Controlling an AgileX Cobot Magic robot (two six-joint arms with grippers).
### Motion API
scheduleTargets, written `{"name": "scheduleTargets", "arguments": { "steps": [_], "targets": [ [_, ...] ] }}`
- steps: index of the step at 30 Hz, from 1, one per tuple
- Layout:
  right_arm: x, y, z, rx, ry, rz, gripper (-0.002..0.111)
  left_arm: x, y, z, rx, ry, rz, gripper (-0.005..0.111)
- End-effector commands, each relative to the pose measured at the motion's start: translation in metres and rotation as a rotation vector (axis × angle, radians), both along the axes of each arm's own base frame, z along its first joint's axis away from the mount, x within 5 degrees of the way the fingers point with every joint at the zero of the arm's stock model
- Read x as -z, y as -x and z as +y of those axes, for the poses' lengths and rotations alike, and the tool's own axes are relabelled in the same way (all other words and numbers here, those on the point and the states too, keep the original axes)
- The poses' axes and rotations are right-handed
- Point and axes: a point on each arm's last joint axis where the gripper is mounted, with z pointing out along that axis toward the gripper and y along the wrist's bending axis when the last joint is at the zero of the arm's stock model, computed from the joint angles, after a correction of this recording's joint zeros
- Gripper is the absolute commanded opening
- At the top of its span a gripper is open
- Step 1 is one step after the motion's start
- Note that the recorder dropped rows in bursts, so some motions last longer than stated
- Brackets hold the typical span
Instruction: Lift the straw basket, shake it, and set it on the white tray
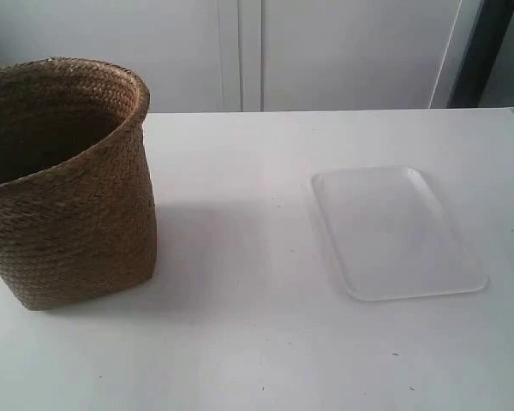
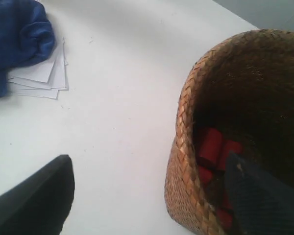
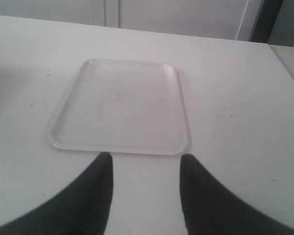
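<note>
The straw basket [image 1: 68, 197], brown and woven, stands on the white table at the exterior view's left. The white tray [image 1: 394, 231] lies flat and bare to its right, a gap of table between them. No arm shows in the exterior view. In the left wrist view my left gripper [image 2: 149, 160] is open wide across the straw basket's [image 2: 186, 147] rim, one finger [image 2: 264, 200] over its inside and the other [image 2: 39, 196] outside above the table. Red pieces [image 2: 210, 147] lie in the basket. My right gripper [image 3: 146, 161] is open over bare table just short of the white tray [image 3: 122, 105].
A blue cloth [image 2: 17, 34] lies on a stack of white papers [image 2: 49, 76] on the table, away from the basket. The white table's [image 1: 240, 342] far edge meets pale cabinet doors [image 1: 325, 51]. The table's side edge [image 3: 284, 68] runs near the tray.
</note>
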Motion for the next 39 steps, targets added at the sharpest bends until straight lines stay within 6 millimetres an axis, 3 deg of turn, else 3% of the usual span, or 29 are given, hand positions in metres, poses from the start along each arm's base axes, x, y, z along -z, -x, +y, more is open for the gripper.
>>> {"name": "scheduleTargets", "arguments": {
  "steps": [1,8,13,17,19,21,30,35,39],
  "targets": [
    [-0.001,0.0,0.0,-0.009,0.016,-0.018,0.042,0.003,-0.011,0.007,-0.016,-0.075,0.023,0.085],
    [-0.001,0.0,0.0,-0.009,0.016,-0.018,0.042,-0.002,-0.032,0.009,0.01,-0.127,-0.104,0.085],
    [-0.001,0.0,0.0,-0.009,0.016,-0.018,0.042,0.024,-0.067,0.011,0.08,-0.177,0.003,0.085],
    [-0.001,0.0,0.0,-0.009,0.016,-0.018,0.042,0.029,-0.083,0.01,0.108,-0.176,-0.039,0.085],
    [-0.003,-0.001,-0.002,-0.026,0.16,-0.055,0.042,0.028,-0.086,0.009,0.113,-0.157,-0.074,0.085],
    [-0.013,-0.002,0.001,-0.046,0.158,-0.173,0.042,0.026,-0.087,0.008,0.12,-0.165,-0.096,0.085],
    [-0.054,0.003,0.01,-0.116,-0.154,-0.584,0.042,0.045,-0.103,0.004,0.169,-0.102,-0.005,0.085],
    [-0.058,0.005,0.008,-0.118,-0.586,-0.554,0.042,0.059,-0.114,0.0,0.241,-0.08,0.06,0.085],
    [-0.058,0.004,0.006,-0.106,-0.767,-0.522,0.042,0.066,-0.118,0.0,0.266,-0.099,0.1,0.08]
  ]
}}
